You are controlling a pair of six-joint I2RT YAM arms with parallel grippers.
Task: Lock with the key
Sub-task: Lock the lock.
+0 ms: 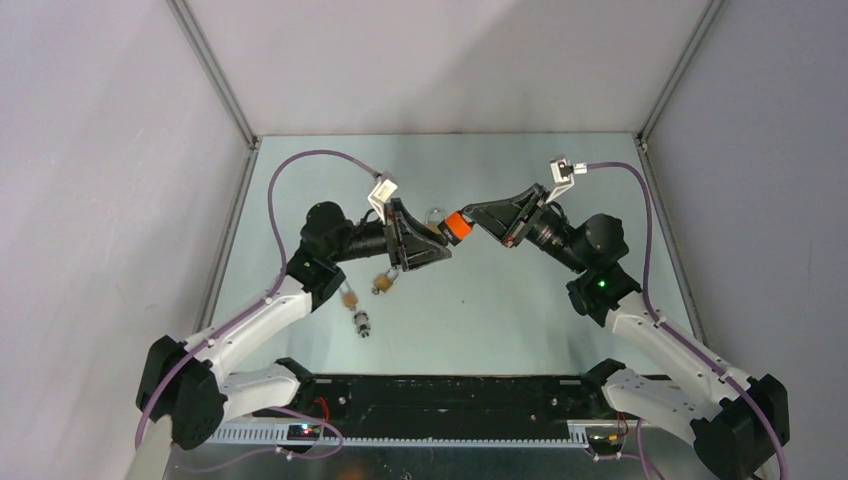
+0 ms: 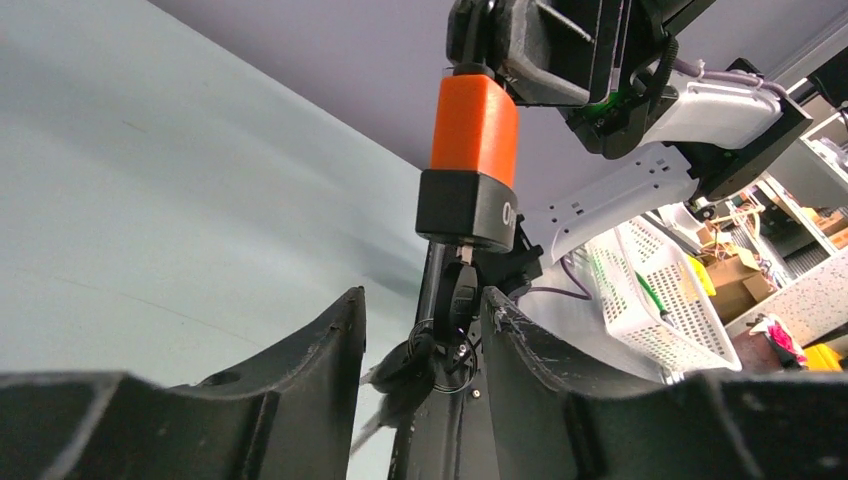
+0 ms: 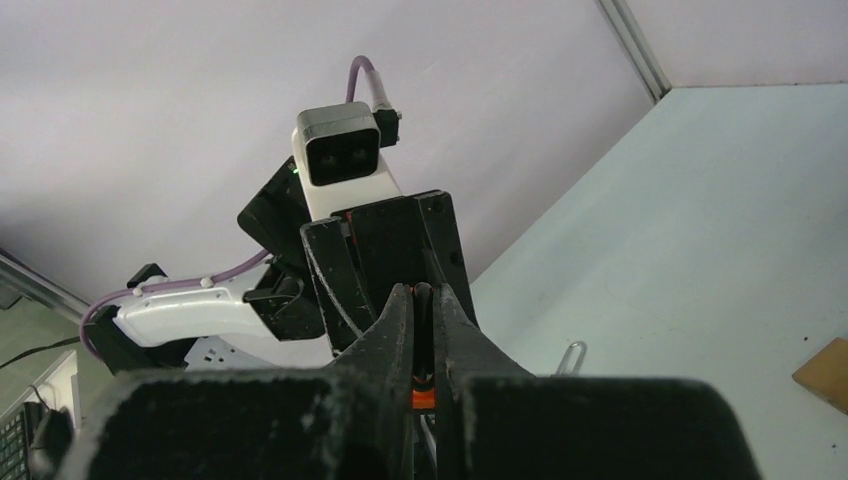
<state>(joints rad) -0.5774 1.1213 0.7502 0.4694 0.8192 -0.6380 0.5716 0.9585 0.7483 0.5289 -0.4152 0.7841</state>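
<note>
An orange and black padlock (image 1: 458, 227) hangs in the air between the two arms, with my right gripper (image 1: 470, 214) shut on its top. From the left wrist, the padlock (image 2: 474, 140) shows its black underside with a key (image 2: 457, 295) stuck in it. A ring of spare keys (image 2: 420, 370) dangles below that key. My left gripper (image 2: 422, 295) straddles the key, jaws apart; the right finger is close to the key head and a gap remains on the left. In the right wrist view, my right gripper (image 3: 424, 292) pinches a thin dark part above the orange body (image 3: 424, 400).
Two small brass padlocks (image 1: 383, 284) (image 1: 349, 296) and a loose metal piece (image 1: 362, 324) lie on the table under the left arm. A silver shackle (image 3: 572, 355) stands on the table behind the grippers. A tan padlock body is joined to it.
</note>
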